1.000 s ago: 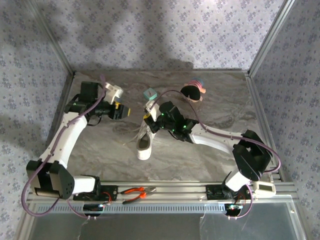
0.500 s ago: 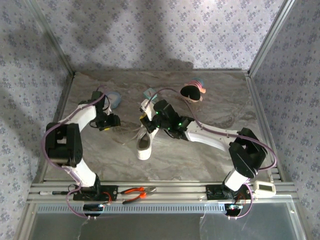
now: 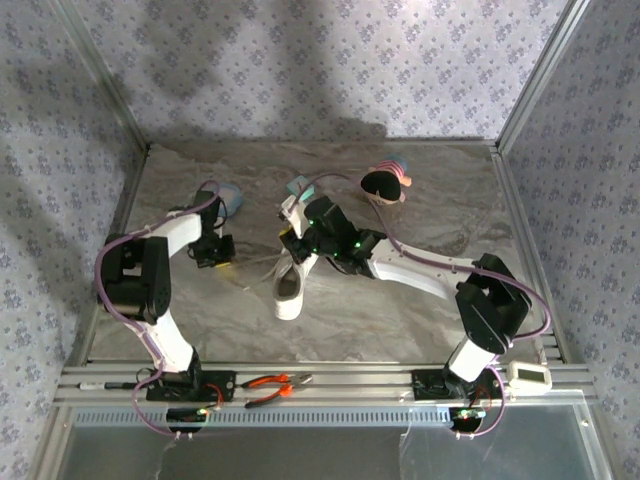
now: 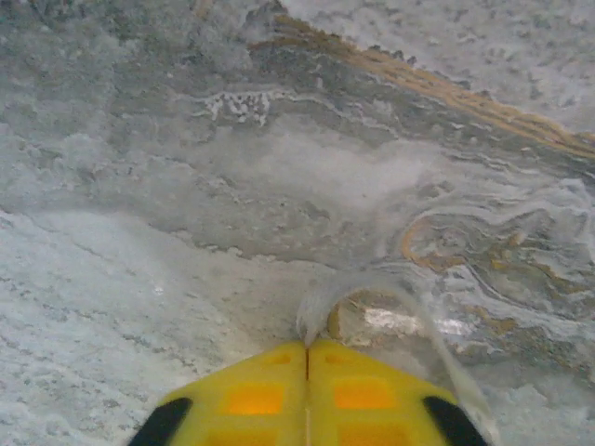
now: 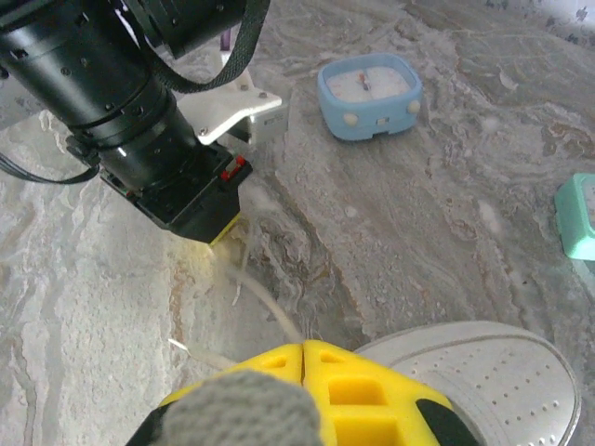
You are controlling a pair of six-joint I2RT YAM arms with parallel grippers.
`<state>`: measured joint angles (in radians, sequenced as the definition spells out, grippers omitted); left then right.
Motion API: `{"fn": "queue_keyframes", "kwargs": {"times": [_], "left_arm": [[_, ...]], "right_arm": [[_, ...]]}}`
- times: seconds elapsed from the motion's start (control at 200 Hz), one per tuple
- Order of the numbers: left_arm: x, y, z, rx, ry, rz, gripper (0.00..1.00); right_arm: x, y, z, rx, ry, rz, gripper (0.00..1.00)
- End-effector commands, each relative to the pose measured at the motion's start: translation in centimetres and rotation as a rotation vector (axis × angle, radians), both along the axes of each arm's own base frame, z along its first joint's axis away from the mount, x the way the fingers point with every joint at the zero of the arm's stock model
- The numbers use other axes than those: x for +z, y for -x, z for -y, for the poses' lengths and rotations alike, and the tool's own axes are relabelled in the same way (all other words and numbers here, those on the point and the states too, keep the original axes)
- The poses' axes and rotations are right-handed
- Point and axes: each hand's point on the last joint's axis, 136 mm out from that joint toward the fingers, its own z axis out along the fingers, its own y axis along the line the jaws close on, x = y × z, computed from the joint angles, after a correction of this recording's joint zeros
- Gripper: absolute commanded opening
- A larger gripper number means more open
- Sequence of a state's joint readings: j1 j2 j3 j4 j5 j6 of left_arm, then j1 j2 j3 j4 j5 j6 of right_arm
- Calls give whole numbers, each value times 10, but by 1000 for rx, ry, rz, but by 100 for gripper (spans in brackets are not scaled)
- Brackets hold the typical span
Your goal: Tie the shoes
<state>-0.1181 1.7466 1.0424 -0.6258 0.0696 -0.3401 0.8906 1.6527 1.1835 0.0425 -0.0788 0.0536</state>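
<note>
The white shoe [image 3: 288,292] lies in the middle of the table, and its toe [image 5: 493,372] shows at the bottom right of the right wrist view. My left gripper [image 4: 307,346] is pressed down at the table, shut on a loop of white lace [image 4: 321,302] that curves off to the right. My right gripper [image 5: 303,346] is shut on the lace [image 5: 265,307] beside the shoe. That strand runs from its tips towards the left gripper [image 5: 223,232]. From above, the left gripper [image 3: 220,258] is left of the shoe and the right gripper [image 3: 296,250] is at its far end.
A blue clock [image 3: 228,197] sits behind the left gripper. A teal cube [image 3: 300,187] and a dark round object with a pink and blue rim [image 3: 385,183] stand further back. Red-handled pliers [image 3: 275,383] lie on the front rail.
The left arm folded down and back towards the table left of the shoe, and its jaws closed on the lace. The right gripper stayed shut by the shoe.
</note>
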Motion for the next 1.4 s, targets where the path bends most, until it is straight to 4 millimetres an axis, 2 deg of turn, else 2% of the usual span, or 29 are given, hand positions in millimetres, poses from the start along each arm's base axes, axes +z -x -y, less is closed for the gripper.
{"fn": "queue_keyframes", "kwargs": {"times": [0.0,0.105,0.2,0.31,0.455,0.61,0.63,0.769,1.039,1.234,1.399], "left_arm": [[6,2,22,-61,76,9,0],[44,-9,20,-90,65,110,0],[89,-17,21,-122,60,210,0],[138,-22,35,-189,102,342,0],[184,-4,71,-339,190,481,0],[212,31,103,-483,243,591,0],[219,31,107,-495,244,628,0],[232,56,131,-568,234,702,0],[241,116,226,-942,223,895,0],[248,145,282,-1180,185,936,0],[245,158,315,-1287,198,912,0]], "right_arm": [[10,-8,-1,-34,-9,-8,0],[10,-9,1,-44,-8,-17,0],[8,-12,4,-56,-6,-34,0],[4,-14,6,-63,-4,-55,0],[1,-16,9,-83,-6,-90,0],[-9,-21,14,-110,-8,-161,0],[-9,-22,14,-113,-12,-168,0],[-12,-24,18,-116,-22,-195,0],[-10,-25,22,-87,-39,-226,0],[-9,-20,19,-30,-31,-239,0],[-10,-12,10,32,-30,-262,0]]}}
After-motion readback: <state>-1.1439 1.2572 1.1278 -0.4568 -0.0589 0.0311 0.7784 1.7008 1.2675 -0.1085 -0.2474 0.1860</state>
